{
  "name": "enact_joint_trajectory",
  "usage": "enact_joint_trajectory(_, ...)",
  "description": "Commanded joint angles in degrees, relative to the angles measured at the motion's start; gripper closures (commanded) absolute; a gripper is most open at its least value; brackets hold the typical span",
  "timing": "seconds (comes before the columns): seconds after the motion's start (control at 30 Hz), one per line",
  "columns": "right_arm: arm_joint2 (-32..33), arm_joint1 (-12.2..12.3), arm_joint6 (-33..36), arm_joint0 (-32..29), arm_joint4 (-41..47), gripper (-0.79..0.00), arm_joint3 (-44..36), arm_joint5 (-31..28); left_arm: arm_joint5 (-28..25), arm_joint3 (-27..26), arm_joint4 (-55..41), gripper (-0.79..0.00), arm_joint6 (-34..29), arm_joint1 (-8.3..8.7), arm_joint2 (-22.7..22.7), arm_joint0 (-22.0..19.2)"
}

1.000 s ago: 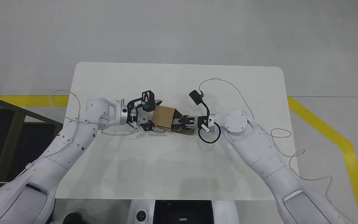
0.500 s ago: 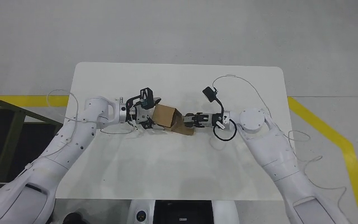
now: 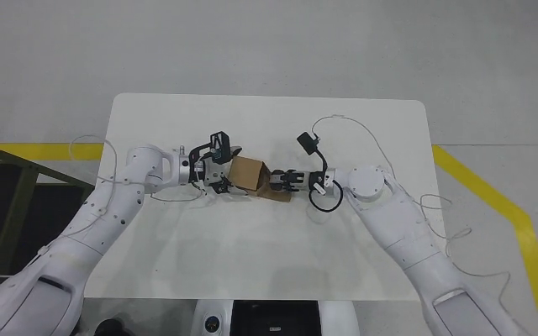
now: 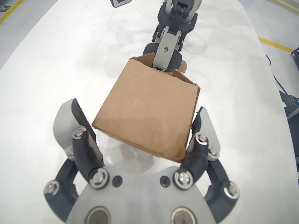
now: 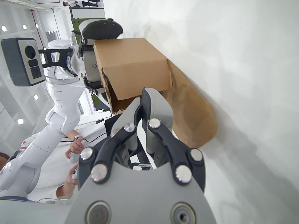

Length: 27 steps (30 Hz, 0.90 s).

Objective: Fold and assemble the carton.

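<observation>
A brown cardboard carton [image 3: 250,174] is held up in the air over the middle of the white table [image 3: 269,252]. My left gripper [image 3: 220,175] holds the carton's closed end; in the left wrist view its fingers [image 4: 78,122] clamp both sides of the carton [image 4: 149,108]. My right gripper [image 3: 277,180] is shut, with its tips poking into the open end. The left wrist view shows the right gripper [image 4: 161,67] just inside that far rim. In the right wrist view the right gripper [image 5: 142,94] sits under the carton's edge [image 5: 133,71], and one loose flap [image 5: 193,117] sticks out in the air above the table.
Thin white cables loop over the table behind the right arm [image 3: 353,126] and beside the left arm [image 3: 88,147]. Yellow floor tape [image 3: 479,181] runs past the table's right side. Bare tabletop [image 3: 269,109] surrounds the carton on the far side.
The right gripper drew back to the right from the carton's open end, then came in again to the opening. The left gripper kept its hold and the carton turned slightly.
</observation>
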Motion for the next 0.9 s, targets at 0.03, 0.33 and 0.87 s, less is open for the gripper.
enact_joint_trajectory(0.03,-2.1,-0.9,0.3,0.9,1.1,0.000,1.2,-0.6,0.0,-0.1,-0.1,-0.785,-0.2,0.02,-0.1,0.1)
enact_joint_trajectory(0.33,-5.4,-3.0,-1.2,3.2,3.7,0.000,5.1,-2.3,0.0,-0.2,-0.3,-0.785,-0.7,0.04,-0.3,0.2)
enact_joint_trajectory(0.87,-3.1,-2.7,1.1,3.9,3.3,0.000,5.3,-3.0,0.0,0.3,-1.7,-0.785,-1.5,0.05,-0.1,-0.1)
